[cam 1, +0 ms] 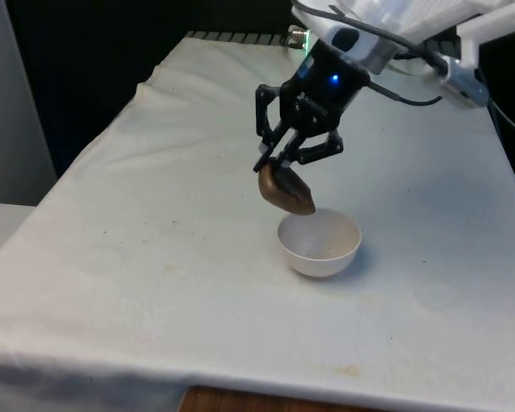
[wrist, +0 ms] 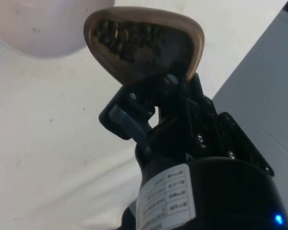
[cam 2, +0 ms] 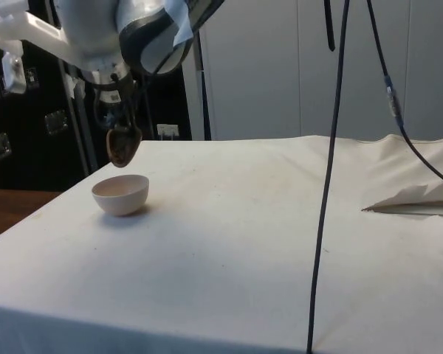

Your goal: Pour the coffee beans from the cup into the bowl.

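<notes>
1. Surface under a white cloth, with the bowl sitting on it, towards the front view's right of centre.
2. Bowl: white, upright, and as far as I can see still without beans.
3. Hand hangs just above the bowl's rim on the front view's left side, its fingers pinching the brown cup by the wall.
4. Cup is tipped well over, mouth slanting down towards the bowl, its lower lip just over the rim.
5. Beans are bunched at the low lip in the wrist view; I'd say a little more tilt sends them into the bowl.
</notes>
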`<state>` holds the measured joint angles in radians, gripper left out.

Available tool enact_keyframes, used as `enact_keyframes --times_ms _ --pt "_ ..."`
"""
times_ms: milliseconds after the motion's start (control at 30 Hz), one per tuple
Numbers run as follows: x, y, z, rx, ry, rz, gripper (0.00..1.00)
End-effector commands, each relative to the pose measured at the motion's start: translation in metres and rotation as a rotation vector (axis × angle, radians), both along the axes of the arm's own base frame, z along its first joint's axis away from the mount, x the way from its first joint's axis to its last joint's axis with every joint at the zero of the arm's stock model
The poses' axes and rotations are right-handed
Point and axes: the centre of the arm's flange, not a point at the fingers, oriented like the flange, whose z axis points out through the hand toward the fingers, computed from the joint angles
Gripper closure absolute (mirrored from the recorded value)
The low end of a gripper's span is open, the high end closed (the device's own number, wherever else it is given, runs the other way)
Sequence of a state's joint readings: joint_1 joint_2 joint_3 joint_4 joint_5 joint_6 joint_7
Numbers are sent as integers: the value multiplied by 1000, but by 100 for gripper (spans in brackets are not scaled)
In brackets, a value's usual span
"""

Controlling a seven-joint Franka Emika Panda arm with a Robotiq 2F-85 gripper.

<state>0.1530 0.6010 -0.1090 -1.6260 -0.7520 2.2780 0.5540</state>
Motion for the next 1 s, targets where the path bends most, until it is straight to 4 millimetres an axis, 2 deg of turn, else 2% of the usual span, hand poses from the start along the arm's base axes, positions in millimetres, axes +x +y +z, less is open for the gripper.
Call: enact_keyframes --times_ms 0,967 --pt "-1 5 1 -13 -5 2 99" --pt "-11 47 -6 -233 -37 7 99"
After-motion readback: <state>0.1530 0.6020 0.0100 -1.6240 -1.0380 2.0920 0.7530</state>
